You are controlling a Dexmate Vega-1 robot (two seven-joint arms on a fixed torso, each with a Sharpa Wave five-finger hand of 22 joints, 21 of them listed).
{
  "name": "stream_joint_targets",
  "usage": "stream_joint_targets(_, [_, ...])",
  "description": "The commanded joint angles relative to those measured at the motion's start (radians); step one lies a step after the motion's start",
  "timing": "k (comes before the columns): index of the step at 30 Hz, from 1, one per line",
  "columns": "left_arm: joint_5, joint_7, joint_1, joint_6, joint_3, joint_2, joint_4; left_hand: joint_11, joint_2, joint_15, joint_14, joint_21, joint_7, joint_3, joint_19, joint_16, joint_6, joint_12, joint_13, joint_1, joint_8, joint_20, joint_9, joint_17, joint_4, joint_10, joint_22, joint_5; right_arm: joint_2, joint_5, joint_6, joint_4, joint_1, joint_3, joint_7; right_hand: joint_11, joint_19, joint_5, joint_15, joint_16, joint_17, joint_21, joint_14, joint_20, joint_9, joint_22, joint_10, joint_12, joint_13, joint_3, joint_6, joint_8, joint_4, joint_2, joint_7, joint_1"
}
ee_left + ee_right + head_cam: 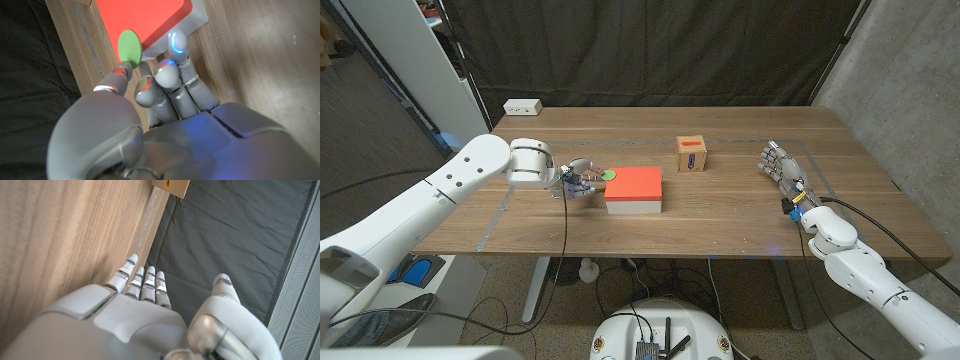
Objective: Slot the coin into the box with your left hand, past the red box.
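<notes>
Where the left hand (pixel 576 182) meets the red box (pixel 634 184) in the head view, its fingers blur into a small tangle and the grip is hard to read — the left wrist view settles it, showing the coin (pixel 129 47) across the left edge of the red box, with the thumb and a finger (pixel 146 90) at its rim, while the other fingers curl in beside it. That coin is a flat, round, plain green disc, and part of its lower rim is hidden behind the fingertips. It is just at the far left corner of the red box, whose top is bright red over a pale grey base (pixel 197 19); whether the coin touches the box I cannot tell. From the head camera the coin (pixel 609 176) is only a tiny green spot. Farther back and to the right on the table (pixel 740 225) stands the small wooden box (pixel 692 154), its red-marked slot and a blue-purple mark on the near face too small to make out clearly. Well apart on the right, the right hand (pixel 782 172) holds nothing, its fingers straight and close together, reaching toward the far side.
</notes>
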Motion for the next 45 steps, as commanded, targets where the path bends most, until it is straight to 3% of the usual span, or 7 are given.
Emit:
stream_joint_targets(1, [0.021, -0.096, 0.054, -0.043, -0.036, 0.024, 0.007, 0.002, 0.004, -0.003, -0.002, 0.008, 0.004, 0.009, -0.004, 0.009, 0.011, 0.004, 0.012, 0.007, 0.005, -0.026, 0.002, 0.004, -0.001, -0.008, -0.001, 0.008, -0.008, -0.012, -0.026, -0.029, -0.009, -0.002, -0.026, 0.0, 0.005, 0.004, 0.001, 0.003, 0.001, -0.001, 0.008, 0.006, 0.002, 0.002, 0.008, 0.007, 0.005, 0.001, 0.01, 0.006, -0.003, 0.009, -0.001, 0.003])
stream_joint_targets(7, [0.052, -0.219, 0.069, -0.039, -0.051, 0.041, 0.025, 0.003, 0.005, -0.003, -0.002, 0.014, 0.006, 0.01, -0.007, 0.012, 0.008, 0.001, 0.01, 0.005, 0.002, -0.026, -0.001, 0.008, 0.0, -0.008, -0.003, 0.008, -0.017, -0.027, -0.039, -0.055, -0.021, 0.0, -0.049, -0.002, 0.005, 0.004, 0.002, 0.003, 0.0, -0.001, 0.008, 0.006, 0.002, 0.002, 0.009, 0.006, 0.005, 0.001, 0.011, 0.005, -0.003, 0.009, -0.002, 0.003])
stream_joint_targets(23, [0.06, -0.289, 0.14, -0.069, -0.115, 0.077, 0.011, 0.0, 0.006, -0.003, -0.004, 0.029, 0.006, 0.016, -0.018, 0.007, 0.01, -0.003, 0.015, 0.001, 0.003, -0.026, -0.002, 0.006, -0.002, -0.009, -0.012, 0.009, -0.02, -0.037, -0.06, -0.09, -0.036, 0.001, -0.075, -0.002, 0.006, 0.005, 0.001, 0.003, -0.001, -0.002, 0.008, 0.006, 0.002, 0.003, 0.012, 0.006, 0.006, 0.002, 0.01, 0.004, -0.003, 0.01, -0.003, 0.004])
stream_joint_targets(31, [0.109, -0.396, 0.171, -0.114, -0.13, 0.062, 0.025, 0.001, 0.009, -0.003, -0.004, 0.035, 0.005, 0.019, -0.022, 0.009, 0.008, -0.001, 0.023, -0.001, 0.005, -0.026, 0.001, 0.011, -0.001, -0.01, -0.014, 0.009, -0.021, -0.049, -0.065, -0.097, -0.04, -0.002, -0.084, -0.002, 0.006, 0.005, 0.001, 0.003, -0.001, -0.002, 0.008, 0.007, 0.002, 0.003, 0.012, 0.006, 0.006, 0.002, 0.011, 0.003, -0.003, 0.01, -0.005, 0.004])
stream_joint_targets(45, [0.115, -0.351, 0.153, -0.076, -0.122, 0.04, 0.034, 0.0, 0.01, -0.003, -0.008, 0.046, 0.004, 0.023, -0.03, 0.004, 0.011, -0.003, 0.031, -0.011, 0.005, -0.026, 0.0, 0.01, 0.0, -0.011, -0.023, 0.009, -0.021, -0.046, -0.067, -0.101, -0.044, 0.004, -0.087, -0.003, 0.007, 0.005, 0.002, 0.004, -0.002, -0.002, 0.01, 0.008, 0.002, 0.003, 0.013, 0.005, 0.007, 0.003, 0.01, 0.003, -0.004, 0.011, -0.005, 0.006])
